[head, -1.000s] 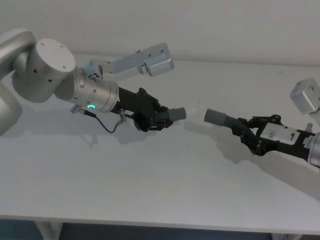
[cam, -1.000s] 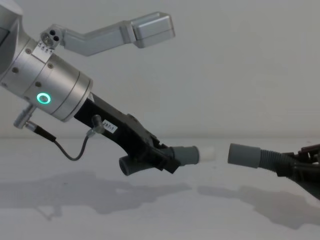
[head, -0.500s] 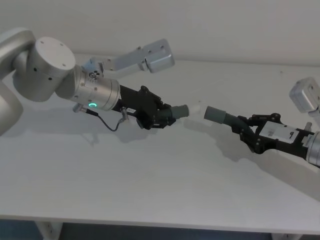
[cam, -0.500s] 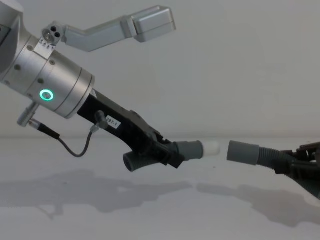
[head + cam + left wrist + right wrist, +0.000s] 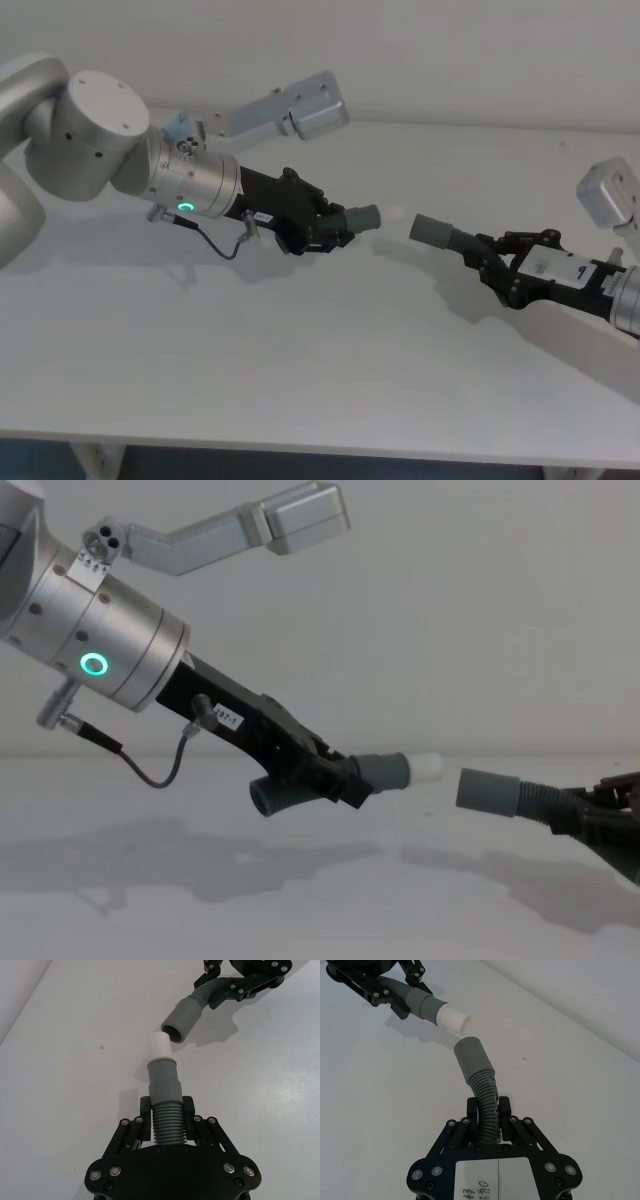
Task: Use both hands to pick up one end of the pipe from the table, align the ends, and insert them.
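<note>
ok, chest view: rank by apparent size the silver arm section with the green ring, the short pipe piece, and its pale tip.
1. Silver arm section, though it sits nearest the camera.
2. Short pipe piece, held in the left gripper.
3. Pale tip, clearly smallest.
</note>
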Robot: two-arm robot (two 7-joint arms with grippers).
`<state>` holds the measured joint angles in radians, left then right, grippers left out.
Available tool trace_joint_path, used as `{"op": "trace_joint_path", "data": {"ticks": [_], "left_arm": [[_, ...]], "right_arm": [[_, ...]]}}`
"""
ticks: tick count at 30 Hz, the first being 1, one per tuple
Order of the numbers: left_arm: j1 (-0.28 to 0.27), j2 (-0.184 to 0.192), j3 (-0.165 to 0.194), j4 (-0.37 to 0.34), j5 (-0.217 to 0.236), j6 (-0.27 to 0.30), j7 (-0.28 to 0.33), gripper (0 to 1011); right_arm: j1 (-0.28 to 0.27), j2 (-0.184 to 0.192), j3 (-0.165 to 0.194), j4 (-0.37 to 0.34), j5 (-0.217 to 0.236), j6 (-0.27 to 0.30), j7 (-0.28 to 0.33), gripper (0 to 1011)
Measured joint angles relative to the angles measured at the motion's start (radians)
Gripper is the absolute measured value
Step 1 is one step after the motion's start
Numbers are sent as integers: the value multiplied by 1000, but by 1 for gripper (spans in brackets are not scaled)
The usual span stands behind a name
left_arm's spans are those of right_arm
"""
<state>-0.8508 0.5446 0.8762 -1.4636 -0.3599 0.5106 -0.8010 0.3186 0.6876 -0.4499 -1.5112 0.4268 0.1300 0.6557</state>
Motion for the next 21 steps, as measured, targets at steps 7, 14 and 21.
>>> {"op": "trace_joint_path", "data": {"ticks": [7, 14, 21], "left_arm": [[-6, -3, 4, 8, -6, -2, -4, 354], [-13, -8, 11, 17, -9, -3, -8, 354], [-18, -13, 17, 26, -8, -3, -10, 354]], "right_arm": [[5, -4, -2, 4, 7, 4, -10, 243], [11, -8, -3, 5, 18, 7, -16, 244], [14, -8, -4, 6, 32, 11, -17, 244]]}}
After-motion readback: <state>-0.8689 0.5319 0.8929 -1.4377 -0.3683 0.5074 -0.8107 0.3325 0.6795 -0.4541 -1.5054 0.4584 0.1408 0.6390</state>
